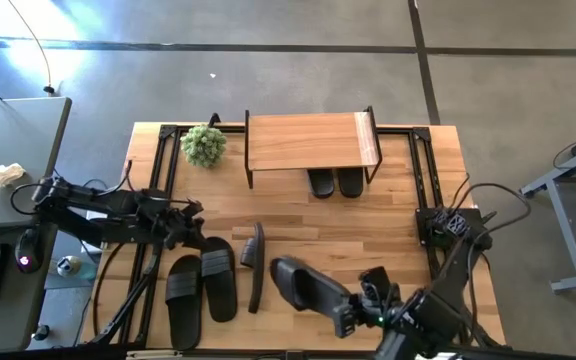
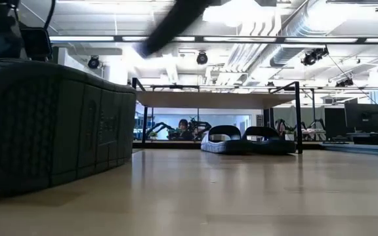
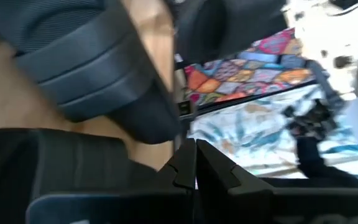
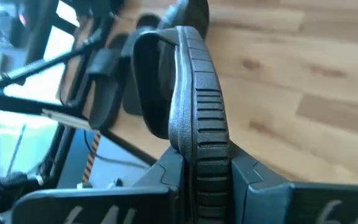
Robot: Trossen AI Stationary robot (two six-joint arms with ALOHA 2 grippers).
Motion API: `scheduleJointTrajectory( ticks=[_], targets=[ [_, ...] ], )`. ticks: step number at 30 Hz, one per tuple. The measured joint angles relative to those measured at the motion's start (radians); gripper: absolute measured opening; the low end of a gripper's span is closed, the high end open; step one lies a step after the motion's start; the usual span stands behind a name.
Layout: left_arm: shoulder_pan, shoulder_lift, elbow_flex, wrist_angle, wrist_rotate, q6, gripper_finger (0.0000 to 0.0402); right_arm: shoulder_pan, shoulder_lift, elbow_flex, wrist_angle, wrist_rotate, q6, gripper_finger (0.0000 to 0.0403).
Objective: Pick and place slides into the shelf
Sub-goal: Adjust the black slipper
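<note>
My right pincer (image 4: 207, 171) is clamped on the ribbed edge of a black rubber slide sandal (image 1: 303, 283), which it holds above the near part of the light wooden table (image 1: 388, 220), right of centre in the high view. In the right wrist view the sandal's sole edge sits between the two dark fingers (image 4: 166, 174), and the wide strap arches away from them.

My left pincer (image 1: 190, 225) is pressed together with nothing between its fingers. It sits over the table's left part, just above a pair of black slide sandals (image 1: 200, 285) lying flat side by side. Right of that pair, a fourth black sandal (image 1: 256, 262) stands on its edge.

Further back, the low shelf with a light wooden plank top and thin black metal legs (image 1: 308, 142) stands at the table's far side. Two black sandals (image 1: 334, 183) lie side by side under its plank, toward its right end; the low view shows them resting on the table between the legs. A small green potted plant (image 1: 204, 145) stands just left of the shelf.
</note>
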Motion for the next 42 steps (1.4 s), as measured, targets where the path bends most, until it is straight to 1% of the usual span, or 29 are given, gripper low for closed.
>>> scheduleJointTrajectory(
  ticks=[4, 7, 8, 10, 11, 15, 17, 18, 21, 22, 27, 31, 35, 39, 42],
  targets=[
    [0.0, 0.135, 0.061, -0.011, -0.026, 0.1, 0.0, -0.025, -0.003, 0.0, 0.0, 0.035, -0.067, 0.0038],
    [0.0, 0.23, 0.115, -0.084, -0.045, 0.219, 0.0, -0.034, -0.003, 0.0, -0.001, 0.065, -0.088, 0.0038],
    [0.0, 0.258, 0.131, -0.115, -0.049, 0.254, 0.0, -0.036, -0.003, 0.0, 0.0, 0.077, -0.082, 0.0038],
    [0.0, 0.309, 0.153, -0.165, -0.05, 0.301, 0.0, -0.037, -0.004, -0.006, 0.003, 0.078, -0.015, 0.0038],
    [0.0, 0.33, 0.159, -0.176, -0.052, 0.318, 0.0, -0.037, -0.005, -0.015, 0.002, 0.057, 0.022, 0.0038],
    [0.0, 0.39, 0.164, -0.172, -0.055, 0.341, 0.0, -0.033, -0.003, -0.092, 0.001, -0.104, 0.142, 0.0037],
    [0.0, 0.407, 0.164, -0.169, -0.057, 0.341, 0.0, -0.024, -0.002, -0.126, 0.005, -0.128, 0.16, 0.0036],
    [0.0, 0.413, 0.164, -0.164, -0.057, 0.341, 0.0, -0.02, -0.002, -0.142, 0.018, -0.115, 0.161, 0.0036],
    [0.0, 0.42, 0.164, -0.155, -0.056, 0.34, 0.0, -0.01, -0.002, -0.192, 0.047, -0.028, 0.156, 0.0036],
    [0.0, 0.419, 0.165, -0.153, -0.056, 0.34, 0.0, -0.01, -0.003, -0.213, 0.052, -0.014, 0.155, 0.0036],
    [0.0, 0.417, 0.165, -0.152, -0.056, 0.34, 0.0, -0.023, -0.003, -0.313, 0.123, -0.031, 0.154, 0.004],
    [0.0, 0.417, 0.165, -0.152, -0.052, 0.337, 0.0, -0.042, -0.004, -0.41, 0.279, -0.029, 0.15, 0.0045],
    [0.0, 0.417, 0.165, -0.152, -0.048, 0.336, 0.0, -0.061, -0.004, -0.522, 0.421, 0.003, 0.141, 0.0046],
    [0.0, 0.417, 0.165, -0.152, -0.042, 0.331, 0.0, -0.06, -0.005, -0.608, 0.476, 0.013, 0.124, 0.0047],
    [0.0, 0.417, 0.165, -0.152, -0.03, 0.313, 0.0, -0.048, -0.006, -0.643, 0.481, -0.038, 0.106, 0.0051]
  ],
)
